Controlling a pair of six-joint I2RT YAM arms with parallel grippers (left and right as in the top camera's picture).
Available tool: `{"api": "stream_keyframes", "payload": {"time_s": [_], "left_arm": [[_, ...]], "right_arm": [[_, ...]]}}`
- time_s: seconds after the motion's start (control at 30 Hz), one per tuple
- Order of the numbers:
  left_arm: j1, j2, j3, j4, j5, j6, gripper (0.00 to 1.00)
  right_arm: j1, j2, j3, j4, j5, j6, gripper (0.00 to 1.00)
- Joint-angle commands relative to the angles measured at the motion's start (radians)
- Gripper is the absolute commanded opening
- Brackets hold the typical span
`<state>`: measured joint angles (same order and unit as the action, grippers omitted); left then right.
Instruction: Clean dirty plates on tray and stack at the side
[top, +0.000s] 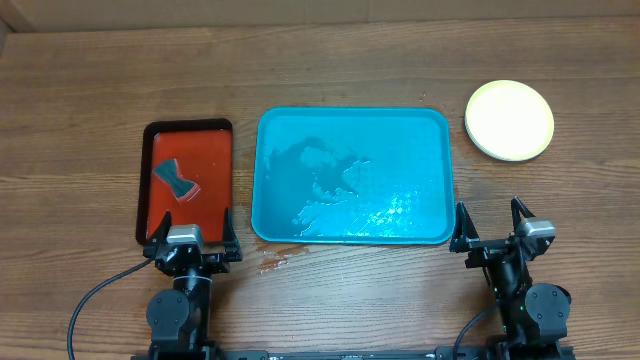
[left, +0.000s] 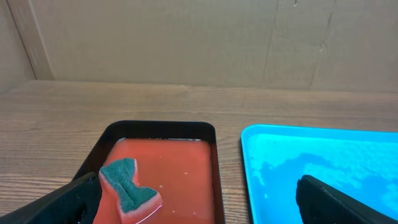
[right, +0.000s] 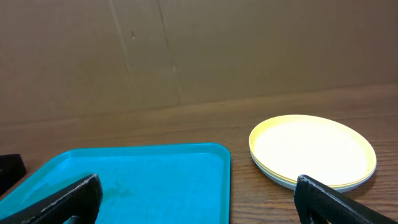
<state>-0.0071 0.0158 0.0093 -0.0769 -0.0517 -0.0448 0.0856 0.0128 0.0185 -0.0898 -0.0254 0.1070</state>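
The turquoise tray (top: 350, 176) lies at the table's middle with no plates on it, only wet streaks; it also shows in the left wrist view (left: 323, 162) and the right wrist view (right: 137, 180). The plates (top: 509, 120) sit stacked on the table at the far right, a pale yellow one on top with a pale blue-white edge beneath, as the right wrist view (right: 314, 149) shows. My left gripper (top: 193, 240) is open and empty above the near edge of the red tray. My right gripper (top: 492, 228) is open and empty near the tray's near right corner.
A red tray with a black rim (top: 188, 180) lies left of the turquoise tray and holds a green-and-orange sponge (top: 174, 180), also in the left wrist view (left: 129, 186). Small wet spots (top: 272, 262) mark the wood near the turquoise tray's near left corner. A cardboard wall stands behind.
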Motion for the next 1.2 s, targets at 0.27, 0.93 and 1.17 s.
{"api": "stream_keyframes", "payload": {"time_s": [0.27, 0.93, 1.17], "left_arm": [[-0.007, -0.012, -0.005, 0.003, 0.0, 0.023, 1.0], [-0.007, -0.012, -0.005, 0.003, 0.0, 0.023, 1.0], [-0.007, -0.012, -0.005, 0.003, 0.0, 0.023, 1.0]], "right_arm": [[0.005, -0.01, -0.01, 0.006, 0.006, -0.003, 1.0], [0.002, -0.01, -0.01, 0.005, 0.009, -0.012, 1.0], [0.002, -0.01, -0.01, 0.006, 0.002, -0.078, 1.0]]}}
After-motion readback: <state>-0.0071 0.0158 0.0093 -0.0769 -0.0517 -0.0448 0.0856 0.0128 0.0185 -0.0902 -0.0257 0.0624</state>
